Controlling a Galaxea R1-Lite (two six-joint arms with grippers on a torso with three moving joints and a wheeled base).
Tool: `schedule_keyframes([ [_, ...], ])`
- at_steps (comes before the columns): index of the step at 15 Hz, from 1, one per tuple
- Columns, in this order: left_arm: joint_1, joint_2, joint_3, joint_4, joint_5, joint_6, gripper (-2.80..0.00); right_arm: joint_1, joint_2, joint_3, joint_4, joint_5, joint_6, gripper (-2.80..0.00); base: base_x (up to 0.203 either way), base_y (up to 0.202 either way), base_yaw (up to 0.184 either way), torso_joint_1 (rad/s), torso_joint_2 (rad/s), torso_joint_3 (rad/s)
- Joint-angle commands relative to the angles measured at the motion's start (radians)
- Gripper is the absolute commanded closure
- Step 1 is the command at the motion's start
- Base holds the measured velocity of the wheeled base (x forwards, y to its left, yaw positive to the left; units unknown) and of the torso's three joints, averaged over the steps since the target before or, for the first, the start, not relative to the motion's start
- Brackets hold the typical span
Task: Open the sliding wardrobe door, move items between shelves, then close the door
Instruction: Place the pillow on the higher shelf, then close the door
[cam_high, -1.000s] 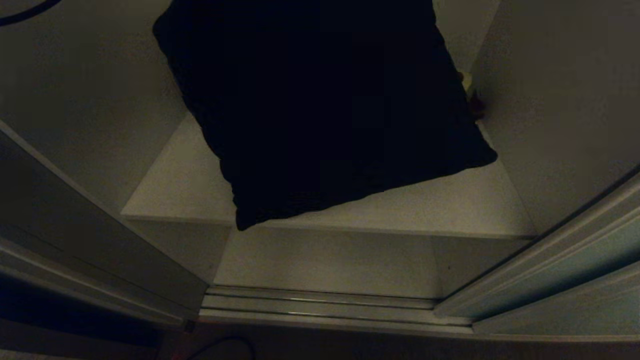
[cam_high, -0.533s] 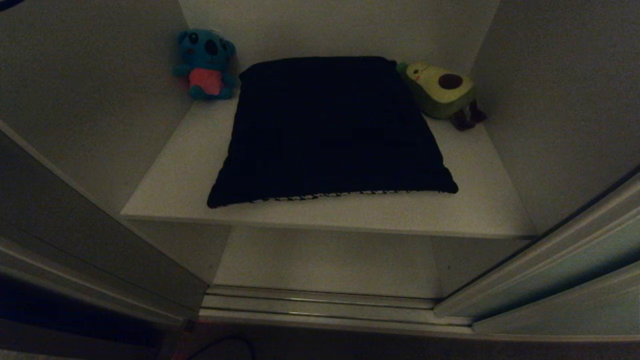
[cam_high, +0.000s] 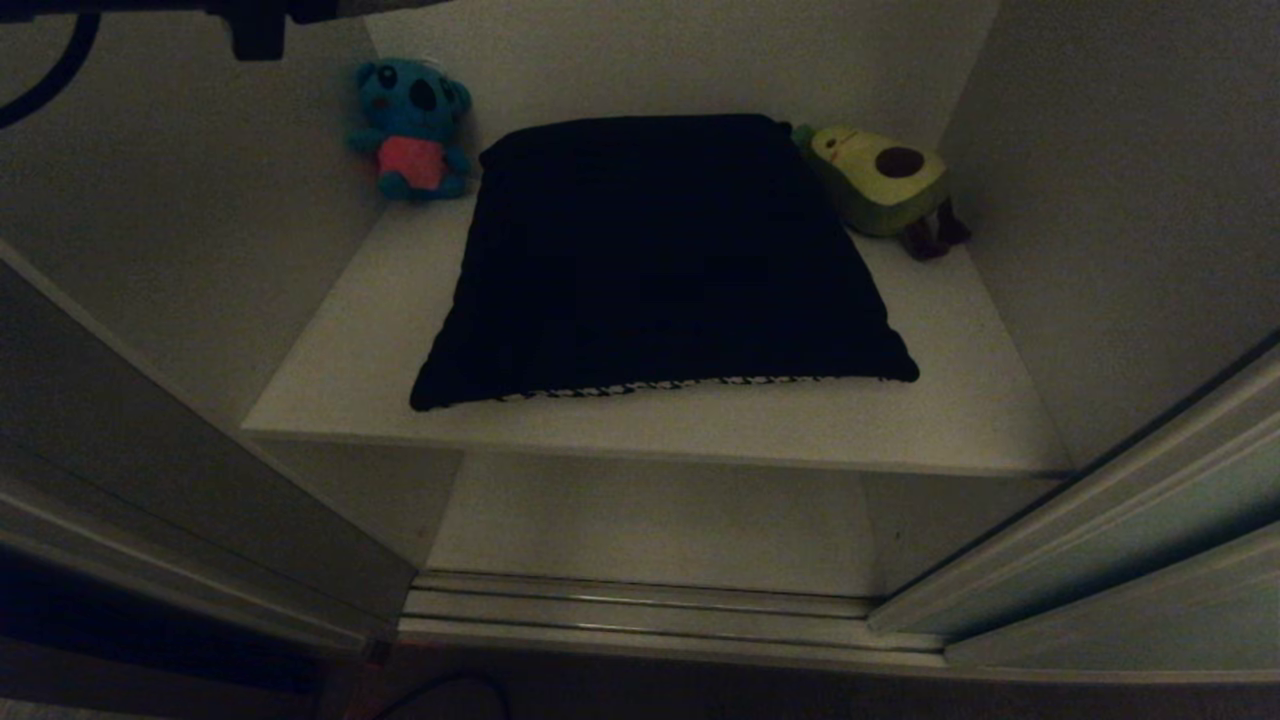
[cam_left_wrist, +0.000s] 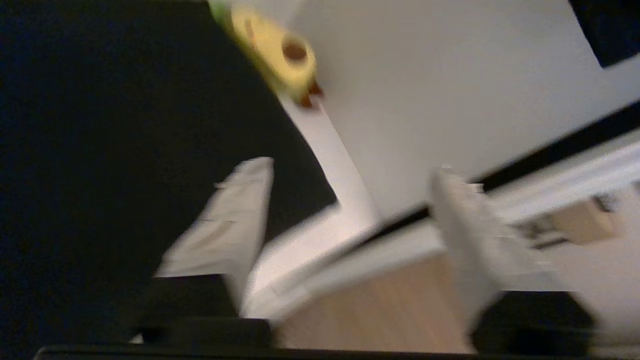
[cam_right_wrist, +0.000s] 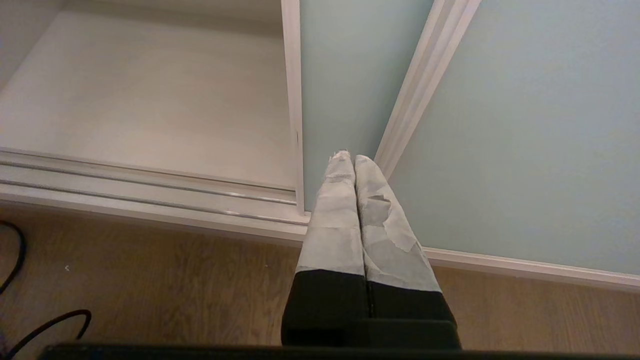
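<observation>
The cushion (cam_high: 660, 260) lies flat on the upper shelf (cam_high: 330, 390), dark side up, with a sliver of houndstooth showing along its front seam. It sits fully on the board, front edge just inside the shelf's lip, so it should not slide off or foul the door's path. A blue plush toy (cam_high: 412, 128) stands in the back corner on one side of it, and an avocado plush (cam_high: 885, 180) leans in the other back corner, touching the cushion's far corner. Both toys are tucked against the back wall, which leaves the middle of the shelf for the cushion.

The left pincer (cam_left_wrist: 350, 175) hangs above and to the side of the cushion, jaws spread apart and holding nothing; one finger (cam_left_wrist: 235, 220) shows against the dark fabric without gripping it. From there, the avocado plush is beyond the fingertips. The cushion is on the shelf, but the arm is not done with it yet.

The right pincer (cam_right_wrist: 355, 165) is parked low outside the wardrobe, fingers pressed together and empty, pointing at the sliding wardrobe door (cam_right_wrist: 525, 130) just ahead of it. The door stands slid aside, the lower shelf (cam_right_wrist: 150, 100) exposed, and closing comes after the work on the cushion.
</observation>
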Motion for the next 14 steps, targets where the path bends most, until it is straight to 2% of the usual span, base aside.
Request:
schedule_keyframes([
  [1, -0.007, -0.034, 0.012, 0.058, 0.002, -0.014, 0.00, -0.001, 0.002, 0.003, 0.000, 0.000, -0.001, 0.00, 0.000, 0.000, 0.000, 0.000, 0.00, 0.000],
  [3, -0.007, -0.034, 0.017, 0.164, 0.012, -0.035, 0.00, 0.000, 0.002, 0.003, 0.000, 0.000, -0.001, 0.00, 0.000, 0.000, 0.000, 0.000, 0.00, 0.000],
  [5, -0.006, -0.026, 0.055, 0.235, 0.023, -0.122, 0.00, 0.000, 0.002, 0.003, 0.000, 0.000, -0.001, 0.00, 0.000, 0.000, 0.000, 0.000, 0.00, 0.000],
  [6, -0.006, -0.025, 0.093, 0.256, 0.023, -0.138, 0.00, 0.000, 0.002, 0.003, 0.000, 0.001, -0.001, 0.00, 0.000, 0.000, 0.000, 0.000, 0.00, 0.000],
  [10, -0.006, 0.047, 0.275, 0.262, 0.032, -0.140, 0.00, -0.001, 0.002, 0.003, 0.000, 0.000, -0.001, 0.00, 0.000, 0.000, 0.000, 0.000, 0.00, 0.000],
  [14, 0.011, 0.189, 0.307, 0.211, 0.053, -0.132, 0.00, 0.000, 0.002, 0.003, 0.000, 0.002, -0.001, 0.00, 0.000, 0.000, 0.000, 0.000, 0.00, 0.000],
])
